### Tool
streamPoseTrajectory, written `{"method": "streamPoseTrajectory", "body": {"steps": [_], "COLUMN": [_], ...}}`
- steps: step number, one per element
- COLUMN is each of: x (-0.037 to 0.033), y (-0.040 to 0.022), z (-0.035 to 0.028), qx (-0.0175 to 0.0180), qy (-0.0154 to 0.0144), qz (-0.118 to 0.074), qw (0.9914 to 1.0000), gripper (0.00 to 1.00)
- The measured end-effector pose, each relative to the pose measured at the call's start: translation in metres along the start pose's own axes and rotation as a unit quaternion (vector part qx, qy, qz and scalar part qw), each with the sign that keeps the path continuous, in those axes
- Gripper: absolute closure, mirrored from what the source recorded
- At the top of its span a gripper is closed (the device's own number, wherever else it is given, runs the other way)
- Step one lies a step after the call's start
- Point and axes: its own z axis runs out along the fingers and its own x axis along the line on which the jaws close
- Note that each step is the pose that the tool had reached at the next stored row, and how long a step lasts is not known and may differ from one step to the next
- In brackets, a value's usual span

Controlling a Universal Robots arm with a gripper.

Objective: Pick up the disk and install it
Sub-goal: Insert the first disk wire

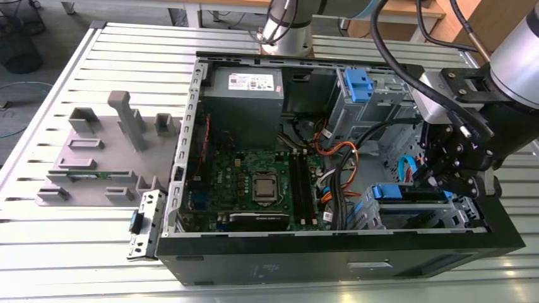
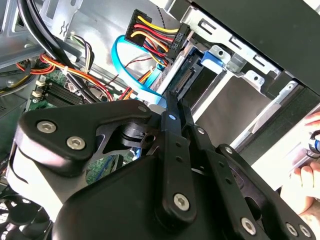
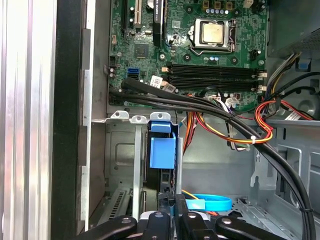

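The disk (image 1: 411, 193), with its blue carrier frame, lies in the lower drive bay (image 1: 468, 218) of the open computer case (image 1: 337, 255), at the exterior view's right. My gripper (image 1: 452, 184) hangs over the bay at the disk's right-hand end. In the second wrist view the fingers (image 2: 171, 117) lie close together, and the gripper (image 2: 170, 100) tips sit at the disk's connector end (image 2: 186, 77). In the first wrist view the disk (image 3: 162, 150) is edge-on past the gripper (image 3: 172, 202). Something thin seems to be clamped between the fingers.
Power and data cables (image 1: 337, 170) run close beside the bay, among them a blue ribbon (image 3: 210, 203). A second bay with a blue latch (image 1: 358, 85) stands further back. A grey fixture (image 1: 101, 145) lies left of the case. A person's hand (image 2: 306, 175) is outside the case wall.
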Motion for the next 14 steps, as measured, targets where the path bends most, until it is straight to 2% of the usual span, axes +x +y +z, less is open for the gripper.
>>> {"method": "streamPoseTrajectory", "body": {"steps": [14], "x": [0.0002], "y": [0.0], "z": [0.0026], "qx": [0.0], "qy": [0.0001], "qz": [0.0], "qw": [1.0], "gripper": [0.84]}}
